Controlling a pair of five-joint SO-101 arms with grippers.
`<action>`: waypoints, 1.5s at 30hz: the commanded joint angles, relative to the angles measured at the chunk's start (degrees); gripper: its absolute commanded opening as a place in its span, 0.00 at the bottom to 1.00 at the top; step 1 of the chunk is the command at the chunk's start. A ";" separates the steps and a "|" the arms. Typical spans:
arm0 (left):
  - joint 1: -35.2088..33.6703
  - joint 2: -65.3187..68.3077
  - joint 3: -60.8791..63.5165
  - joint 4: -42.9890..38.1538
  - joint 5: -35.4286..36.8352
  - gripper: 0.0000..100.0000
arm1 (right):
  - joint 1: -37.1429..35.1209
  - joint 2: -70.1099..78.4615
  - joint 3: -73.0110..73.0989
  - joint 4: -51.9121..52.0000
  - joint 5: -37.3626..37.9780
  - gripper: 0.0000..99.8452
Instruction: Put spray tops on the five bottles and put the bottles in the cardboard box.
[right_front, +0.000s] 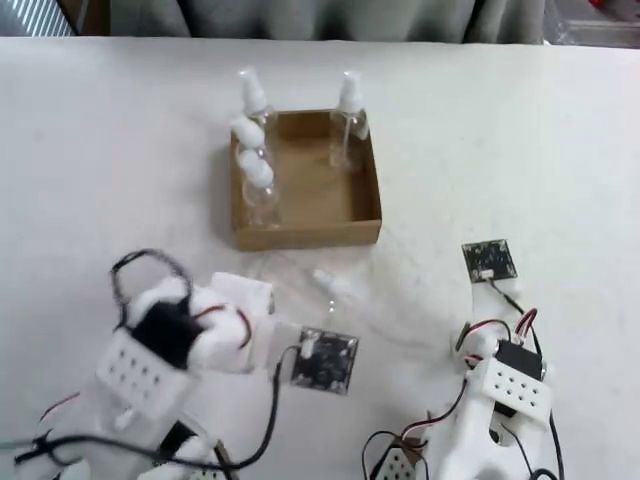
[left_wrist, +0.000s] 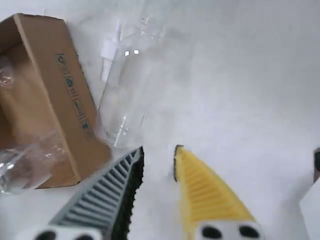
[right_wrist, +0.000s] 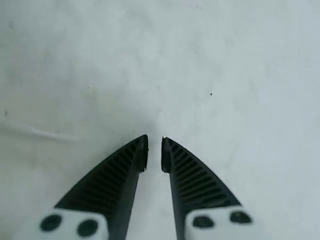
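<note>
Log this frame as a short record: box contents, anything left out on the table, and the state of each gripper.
Box: cardboard box, open top, mid-table
In box: four bottles standing, spray tops fitted; three along one side, one on the other
Outside box: one clear bottle lying on the table beside the box wall
Loose bottle's top: white sprayer shows at it; cannot tell if it is fitted
Left gripper: empty, fingers apart, near the lying bottle's base
Right gripper: empty, fingers nearly together, over bare table
</note>
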 joint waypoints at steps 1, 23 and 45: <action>0.92 9.19 -6.33 -3.96 -0.88 0.19 | 0.04 -0.75 -0.18 -0.84 1.41 0.03; 5.58 52.35 -34.46 -5.27 -0.35 0.25 | -2.07 -0.75 -0.09 -0.92 2.02 0.03; 4.35 52.88 -26.90 -17.23 2.29 0.28 | -2.07 -0.75 0.00 -0.66 2.02 0.03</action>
